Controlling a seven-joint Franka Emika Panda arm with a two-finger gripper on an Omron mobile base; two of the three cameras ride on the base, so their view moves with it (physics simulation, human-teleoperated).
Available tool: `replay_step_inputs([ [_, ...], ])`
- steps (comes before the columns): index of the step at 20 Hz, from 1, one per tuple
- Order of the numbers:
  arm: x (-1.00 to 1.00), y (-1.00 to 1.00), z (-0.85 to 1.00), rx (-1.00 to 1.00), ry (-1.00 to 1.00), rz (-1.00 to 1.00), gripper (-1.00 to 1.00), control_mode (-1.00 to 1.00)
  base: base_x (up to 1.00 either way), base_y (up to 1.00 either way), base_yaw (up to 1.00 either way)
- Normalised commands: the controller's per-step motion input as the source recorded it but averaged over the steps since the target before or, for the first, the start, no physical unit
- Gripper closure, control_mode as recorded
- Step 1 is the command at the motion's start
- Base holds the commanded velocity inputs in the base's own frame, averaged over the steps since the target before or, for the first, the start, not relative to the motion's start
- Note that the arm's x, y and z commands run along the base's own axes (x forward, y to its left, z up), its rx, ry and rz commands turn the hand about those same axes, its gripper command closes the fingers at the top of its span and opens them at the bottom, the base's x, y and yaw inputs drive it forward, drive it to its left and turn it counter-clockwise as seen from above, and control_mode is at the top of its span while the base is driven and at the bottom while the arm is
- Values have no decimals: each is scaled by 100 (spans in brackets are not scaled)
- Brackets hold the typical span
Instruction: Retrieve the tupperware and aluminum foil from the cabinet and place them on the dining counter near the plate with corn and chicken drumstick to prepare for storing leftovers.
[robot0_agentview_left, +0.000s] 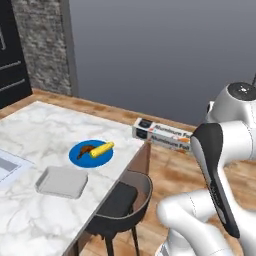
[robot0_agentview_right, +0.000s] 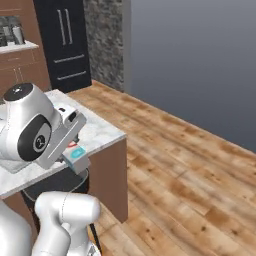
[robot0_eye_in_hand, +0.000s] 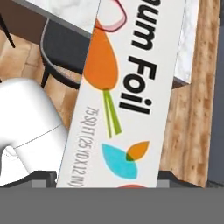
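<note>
Aluminum foil (robot0_agentview_left: 162, 135) in gripper, overhanging dining counter (robot0_agentview_left: 35, 130) corner

**Foil carton held out past the bench corner**

In the left base view the plate (robot0_agentview_left: 90, 153) sits on the bench (robot0_agentview_left: 40, 125) near its right edge, with the corn (robot0_agentview_left: 102, 149) and the chicken drumstick (robot0_agentview_left: 86, 149) lying on it, the drumstick to the left of the corn. The tupperware (robot0_agentview_left: 62, 181) lies on the bench just in front of the plate, nearer the camera and slightly left. A chair (robot0_agentview_left: 123, 200) is tucked under the bench edge, to the right of the tupperware. The aluminum foil (robot0_agentview_left: 161, 136) hangs in the air to the right of the plate, its left end just over the bench corner, its right end behind the arm. In the hand view the carton (robot0_eye_in_hand: 127, 96) runs lengthwise away from the pincer (robot0_eye_in_hand: 109, 177), above the chair and floor.
</note>
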Motion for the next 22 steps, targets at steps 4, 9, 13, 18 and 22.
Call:
replay_step_inputs([
  [4,0,0,0,0,0,0,100,100,100,-3,60],
  [9,0,0,0,0,0,0,100,100,100,0,63],
  [13,0,0,0,0,0,0,100,100,100,0,59],
  [18,60,-18,-9,3,16,8,100,-100,40,-1,15],
  [22,100,-58,-21,11,20,0,100,-100,0,0,0],
])
